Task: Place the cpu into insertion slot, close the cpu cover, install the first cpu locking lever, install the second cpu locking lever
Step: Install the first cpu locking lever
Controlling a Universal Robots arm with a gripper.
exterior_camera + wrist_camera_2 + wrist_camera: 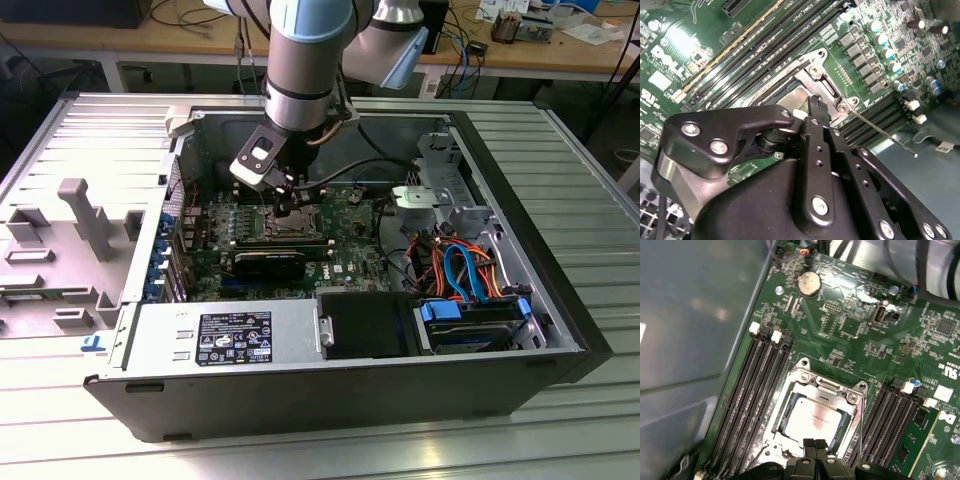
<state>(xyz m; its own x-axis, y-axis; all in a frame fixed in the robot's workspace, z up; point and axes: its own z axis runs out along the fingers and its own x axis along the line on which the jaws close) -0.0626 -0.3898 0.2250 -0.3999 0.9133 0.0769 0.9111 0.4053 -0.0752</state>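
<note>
Leftmost in the exterior view, we see a grey panel (70,235) lying flat on the ribbed metal table (575,170), just beside the open case (350,395). The table's ribs show on every side of the case. Across the back of the room stands a wooden bench (120,40) with loose wires on it.

Inside the case, against its near wall, sits a silver power supply (225,335), and beyond it lies the green board (355,215). The arm (305,60) reaches down from above into the middle of the case, and its gripper (288,205) hangs right over the slot (786,412).

In the first wrist view we find the cpu (815,417) seated in the slot, dull silver top up, between two banks of memory slots (752,395). The cover (832,387) seems to lie down around it, the chip showing through its window. The gripper's two black fingertips are pressed together with nothing between them, at the cover's edge; we cannot tell whether they touch it. In the second wrist view a thin lever (882,132) juts out from a corner of the slot, its free end well clear of the frame.

Toward the exterior view's right, orange and blue cables (462,265) loop above a drive (470,335) in the case's near corner.
</note>
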